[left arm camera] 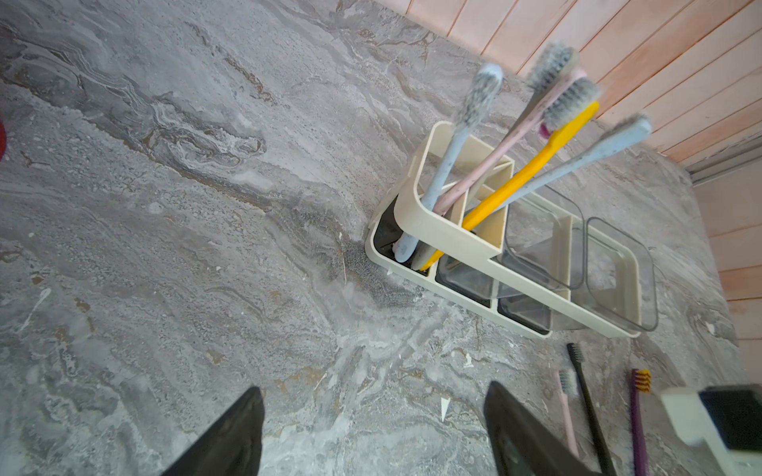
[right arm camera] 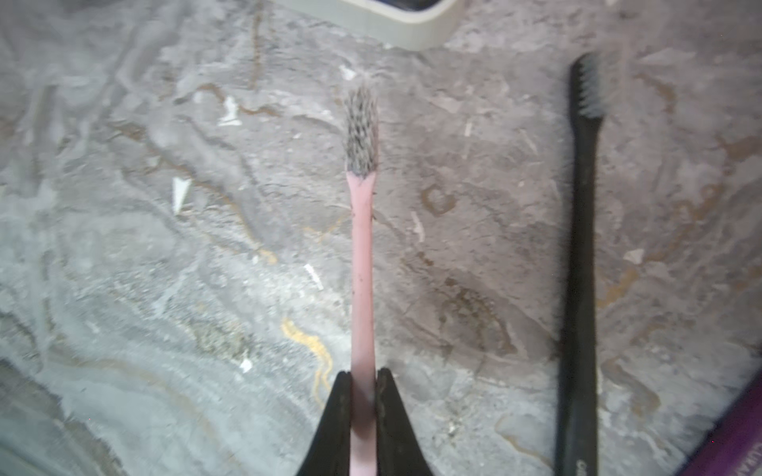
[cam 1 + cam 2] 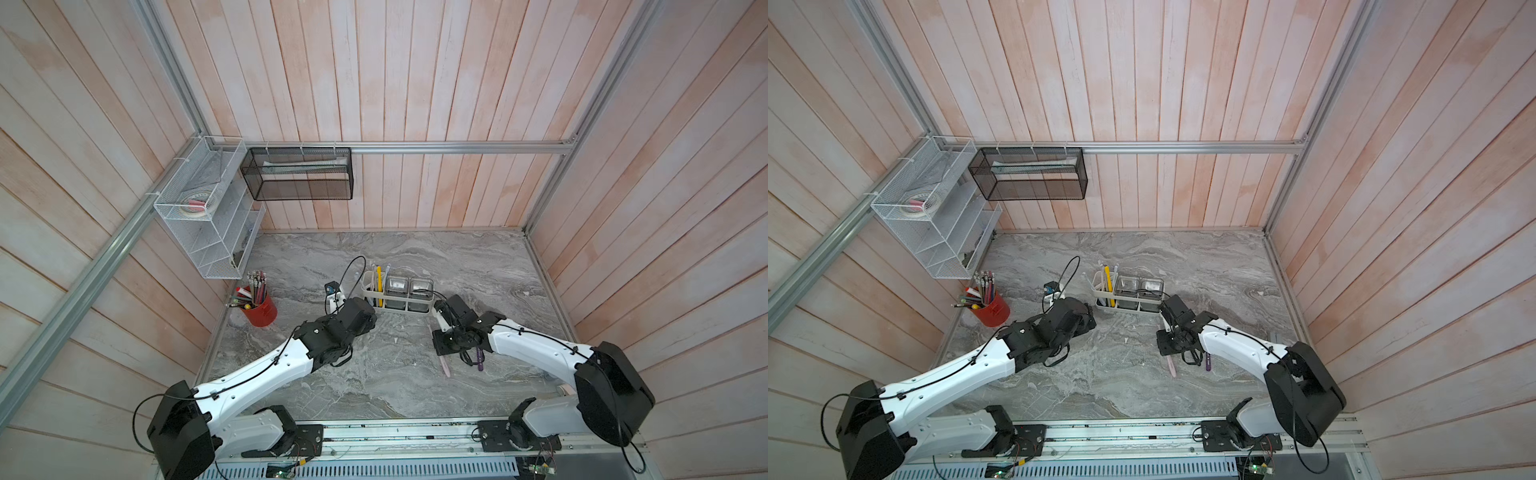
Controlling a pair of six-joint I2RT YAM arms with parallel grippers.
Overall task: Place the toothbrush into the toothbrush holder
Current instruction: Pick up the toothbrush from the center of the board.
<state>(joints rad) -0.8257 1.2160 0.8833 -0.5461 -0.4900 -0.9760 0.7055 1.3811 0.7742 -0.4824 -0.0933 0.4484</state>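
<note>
One pink toothbrush point(image 2: 362, 255): handle clamped between right gripper point(image 2: 364, 373) jaws, bristles toward holder point(image 2: 412, 33), not in it | left gripper point(image 1: 373, 387): jaws wide apart, holding nothing, above table point(image 1: 165, 206) near holder | black brush point(image 2: 577, 268) lettering: unreadable

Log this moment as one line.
right gripper: shut on pink toothbrush | left gripper: open, empty | toothbrush holder: held toothbrush not yet in | black toothbrush: on table
</note>
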